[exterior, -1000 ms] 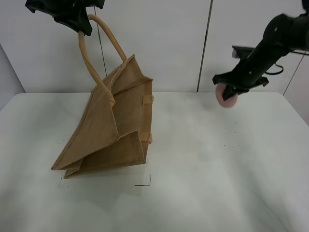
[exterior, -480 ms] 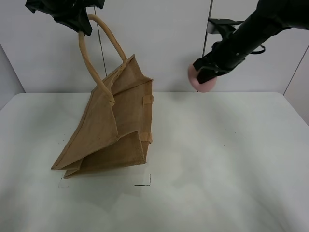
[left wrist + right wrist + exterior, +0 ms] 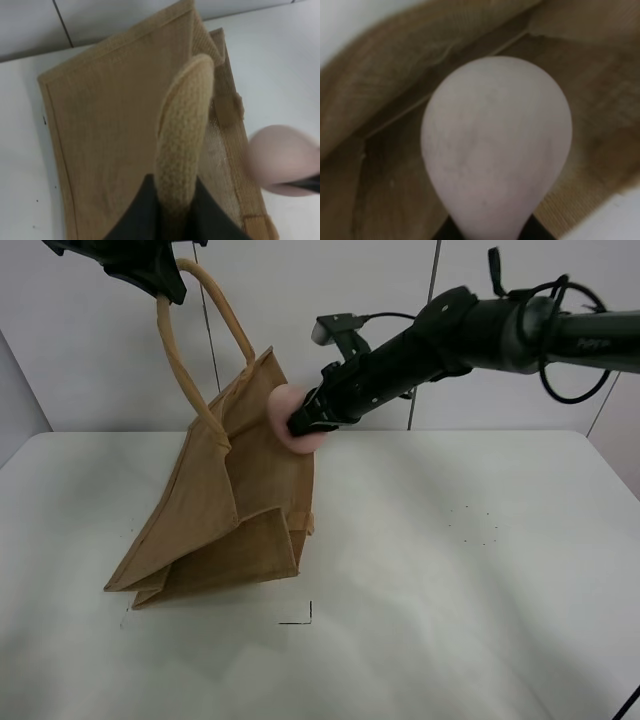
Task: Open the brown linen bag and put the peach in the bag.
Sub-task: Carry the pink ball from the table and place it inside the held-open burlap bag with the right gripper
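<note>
The brown linen bag (image 3: 225, 495) stands tilted on the white table, its top held up by one beige loop handle (image 3: 185, 350). My left gripper (image 3: 150, 270) is shut on that handle at the top left; the left wrist view shows the handle (image 3: 182, 130) running down from my fingers to the bag (image 3: 110, 135). My right gripper (image 3: 305, 423) is shut on the pink peach (image 3: 288, 418) and holds it at the bag's upper right edge, by the mouth. The right wrist view shows the peach (image 3: 495, 135) right in front of the bag's woven cloth (image 3: 380, 130).
The white table (image 3: 450, 570) stretches to the right and front of the bag. A small black corner mark (image 3: 303, 618) lies on the table in front of the bag. A white panelled wall (image 3: 330, 330) stands behind.
My right arm has swung left across the table with the peach, from the far right to the bag's upper edge. The left gripper and the bag have hardly moved.
</note>
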